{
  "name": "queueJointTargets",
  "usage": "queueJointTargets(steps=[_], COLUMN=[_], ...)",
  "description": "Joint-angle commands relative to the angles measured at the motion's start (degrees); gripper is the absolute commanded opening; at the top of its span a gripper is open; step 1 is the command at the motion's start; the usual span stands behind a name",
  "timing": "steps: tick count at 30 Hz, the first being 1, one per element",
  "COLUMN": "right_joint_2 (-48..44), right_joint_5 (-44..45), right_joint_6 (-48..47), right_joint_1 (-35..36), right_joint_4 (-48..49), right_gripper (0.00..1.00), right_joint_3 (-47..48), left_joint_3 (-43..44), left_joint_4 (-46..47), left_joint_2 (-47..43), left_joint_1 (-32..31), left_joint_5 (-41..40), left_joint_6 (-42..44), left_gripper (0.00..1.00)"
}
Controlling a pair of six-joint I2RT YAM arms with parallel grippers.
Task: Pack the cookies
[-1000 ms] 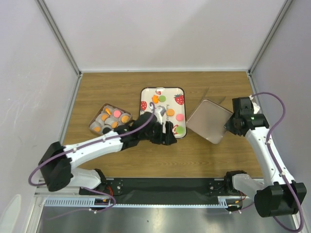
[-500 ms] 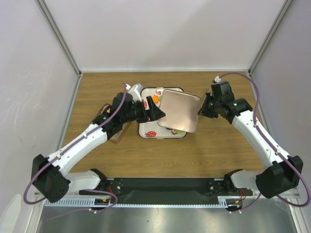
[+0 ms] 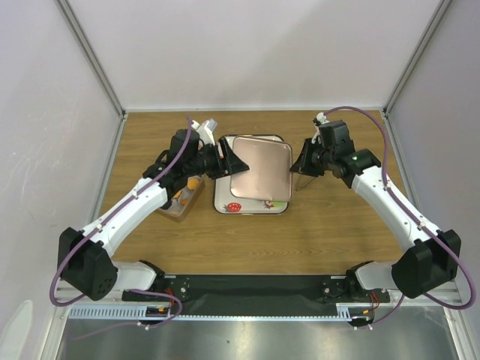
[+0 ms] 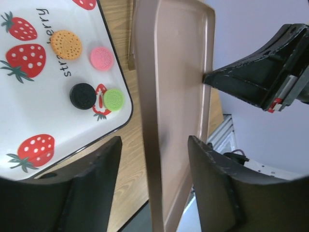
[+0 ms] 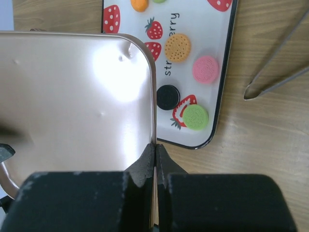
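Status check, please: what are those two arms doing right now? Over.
Right gripper shut on lid edge. Left gripper open, straddling opposite rim. Cookies loose on strawberry tray. Lid held over tray, covering most of it.

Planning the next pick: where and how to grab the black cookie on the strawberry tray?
Pinch the black cookie across its rim, straight down from above: it lies flat on the tray, so only the edge offers purchase. Keep clear of the green cookie beside it. Move the copper lid overhead away first.
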Motion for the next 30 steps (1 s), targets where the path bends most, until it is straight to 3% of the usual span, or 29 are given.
queueJointTargets(steps=[1,8,10,11,12,13,14,16,17,20,25,30], right_joint_2=[0.5,2.7,2.9,2.5,2.5,2.2,2.1,0.8,0.2,-3.5,-10.6,-14.5], right_joint_5=[-2.4,-3.6,-2.4,-0.7,-0.7,-0.1,2.0,6.4,10.5,17.4,27.3,27.5], right_joint_6=[-2.3,-3.8,-4.1,-4.7,-4.9,-5.4,-5.7,-7.4,-8.1,-11.8,-22.8,-31.7], right_joint_1=[0.3,2.2,2.7,3.4,3.4,3.7,4.2,5.5,7.1,10.2,23.2,33.3], right_joint_4=[4.2,4.4,4.4,4.6,4.6,4.7,4.7,5.0,5.5,8.2,17.2,25.0], right_gripper=[0.0,0.0,0.0,0.05,0.05,0.11,0.27,0.42,0.53,0.65,0.76,0.8], right_joint_3=[1.7,3.3,3.5,3.8,3.8,3.8,3.9,3.8,3.7,2.2,-3.4,-8.7], left_joint_3=[2.9,3.7,4.0,5.4,5.4,5.8,6.6,7.5,8.3,8.6,10.9,19.4], left_joint_4=[1.2,-0.4,-1.7,-4.6,-4.6,-6.5,-7.8,-11.9,-13.5,-17.4,-27.6,-44.1], left_joint_2=[0.4,0.8,1.0,1.1,1.1,1.0,1.0,1.0,0.7,-0.7,-3.7,-0.3], left_joint_1=[0.6,1.1,1.3,1.3,1.3,1.3,1.4,1.5,1.5,1.5,2.3,3.3], left_joint_5=[3.1,3.7,3.5,2.7,2.7,1.7,1.0,-0.5,-2.2,-5.8,-12.4,-17.4], left_joint_6=[0.3,1.4,1.8,2.5,2.5,2.8,2.8,2.8,2.5,0.3,-8.8,-17.1], left_gripper=[0.61,0.42,0.33,0.16,0.16,0.1,0.07,0.0,0.0,0.0,0.0,0.0])
